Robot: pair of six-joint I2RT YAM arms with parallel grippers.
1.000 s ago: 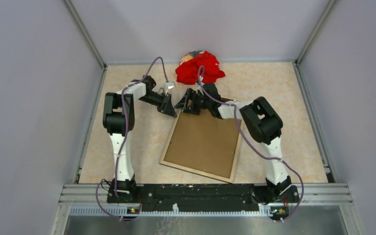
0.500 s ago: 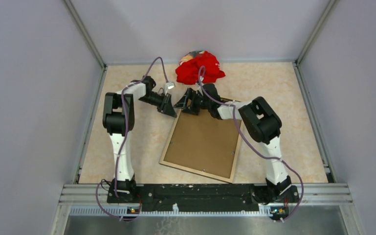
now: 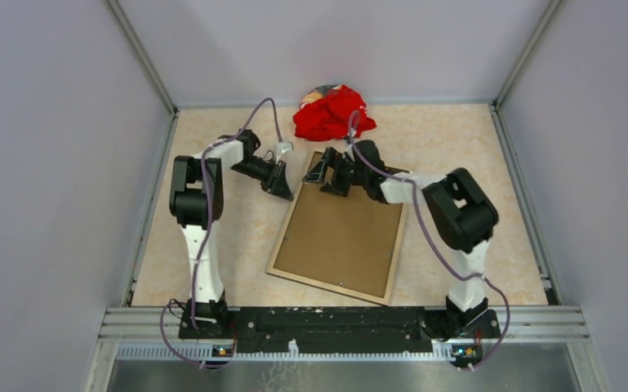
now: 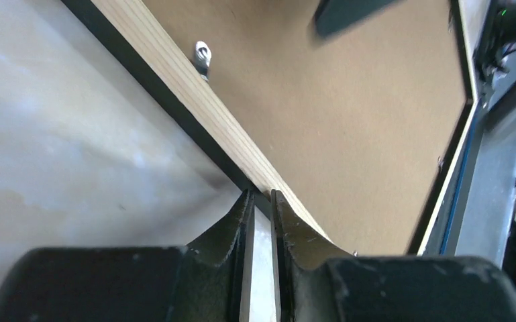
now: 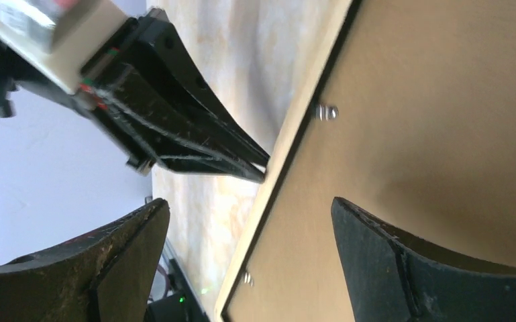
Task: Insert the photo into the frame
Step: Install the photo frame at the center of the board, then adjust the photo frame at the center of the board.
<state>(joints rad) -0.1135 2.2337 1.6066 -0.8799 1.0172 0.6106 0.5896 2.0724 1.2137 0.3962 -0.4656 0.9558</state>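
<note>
Hardboard backing [image 3: 339, 233]: covers frame [image 4: 201, 100], which lies back-up on desk [image 3: 474, 147]; photo hidden.
Left tool [image 4: 260, 194]: fingers together, tips against frame's left rail.
Right tool [image 5: 249, 201]: fingers apart above frame's far end.
Your step: likely securing the backing; brace the rail and avoid shifting the frame.

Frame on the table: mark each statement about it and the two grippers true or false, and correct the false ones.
1. The frame lies with its pale wood back facing up. True.
2. The photo lies face up beside the frame. False: no photo shows in any view; a brown backing board fills the frame.
3. The right gripper is wide open. True.
4. The left gripper holds something red. False: the red cloth lies apart at the far side, and the left gripper's fingers, close together, sit at the frame's edge.
</note>
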